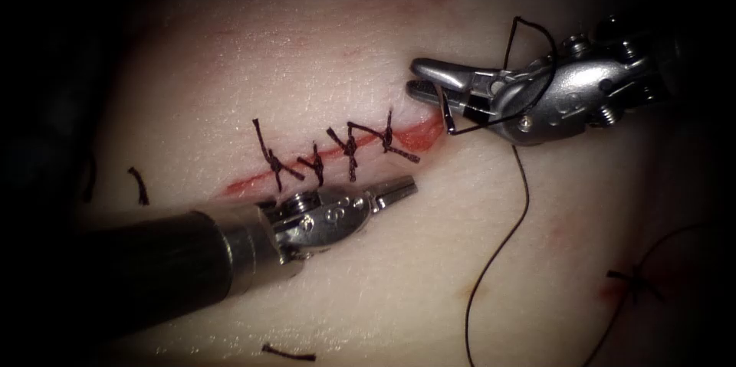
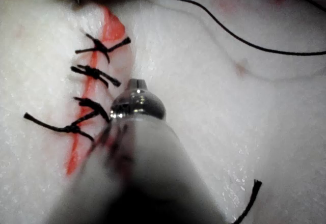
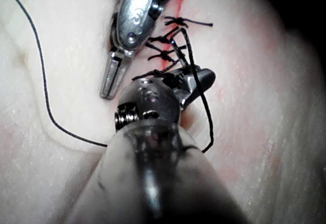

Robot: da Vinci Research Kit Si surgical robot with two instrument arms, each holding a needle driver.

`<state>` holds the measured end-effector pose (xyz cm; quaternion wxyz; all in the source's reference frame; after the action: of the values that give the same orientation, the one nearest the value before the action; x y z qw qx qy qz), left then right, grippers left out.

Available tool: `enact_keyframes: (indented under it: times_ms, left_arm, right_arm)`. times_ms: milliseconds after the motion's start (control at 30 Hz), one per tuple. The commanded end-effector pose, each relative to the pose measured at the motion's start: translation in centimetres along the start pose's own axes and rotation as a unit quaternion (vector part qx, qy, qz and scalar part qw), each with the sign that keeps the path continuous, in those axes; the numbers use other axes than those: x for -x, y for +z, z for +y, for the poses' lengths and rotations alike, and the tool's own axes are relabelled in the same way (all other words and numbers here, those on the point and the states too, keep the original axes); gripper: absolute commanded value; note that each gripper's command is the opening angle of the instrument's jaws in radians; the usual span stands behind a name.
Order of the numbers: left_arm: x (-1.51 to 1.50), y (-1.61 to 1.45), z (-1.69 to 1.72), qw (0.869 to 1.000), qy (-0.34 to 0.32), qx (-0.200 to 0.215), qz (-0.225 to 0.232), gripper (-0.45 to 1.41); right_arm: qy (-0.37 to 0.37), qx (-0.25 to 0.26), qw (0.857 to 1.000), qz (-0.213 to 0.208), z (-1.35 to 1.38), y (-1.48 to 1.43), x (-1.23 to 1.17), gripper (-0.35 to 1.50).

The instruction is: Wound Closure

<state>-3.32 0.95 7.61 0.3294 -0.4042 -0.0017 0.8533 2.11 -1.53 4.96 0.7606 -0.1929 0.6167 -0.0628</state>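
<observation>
The cut (image 1: 418, 137) runs slantwise across the tissue (image 1: 307, 53), with several knotted stitches (image 1: 350, 149) along it and its right end still gaping red. My right tool (image 1: 416, 80) hovers over that right end, jaws shut on the dark curved needle (image 1: 446, 114). The needle hangs from the jaws and stays out of the tissue. Black thread (image 1: 521, 214) loops over the right tool's wrist and trails down the right side. My left tool (image 1: 402, 188) lies just below the stitched cut, jaws shut on nothing. It also appears in the right wrist view (image 3: 108, 89).
Cut ends of thread lie left of the cut (image 1: 139, 185) and near the lower edge (image 1: 287, 353). Far right sits a separate knot (image 1: 632, 281) on a red spot. The long thread (image 2: 229, 33) curves over the tissue on the right.
</observation>
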Motion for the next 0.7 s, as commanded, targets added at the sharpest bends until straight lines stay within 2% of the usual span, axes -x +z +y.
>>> enact_keyframes:
  times_ms: [33,167,367,533,700]
  left_arm:
    - [-0.01,0.03,0.05,1.000,-0.001,0.013,0.005,-0.11]
    - [-0.10,-0.11,0.15,1.000,-0.007,0.023,0.007,-0.10]
    - [-0.78,-0.49,0.17,0.997,0.020,-0.005,0.071,-0.11]
    - [-1.02,-0.44,0.24,0.996,0.026,-0.016,0.079,-0.08]
    - [-1.03,-0.34,0.17,0.996,0.025,-0.020,0.081,-0.04]
  right_arm:
    - [0.015,0.001,1.000,-0.013,-0.04,0.08,0.08,-0.35]
    - [0.014,0.003,1.000,-0.013,-0.05,0.08,0.11,-0.35]
    - [0.008,0.001,1.000,-0.015,-0.14,0.08,0.14,-0.35]
    - [0.003,-0.001,1.000,-0.017,-0.21,0.10,0.19,-0.35]
    - [0.002,-0.001,1.000,-0.018,-0.23,0.07,0.17,-0.35]
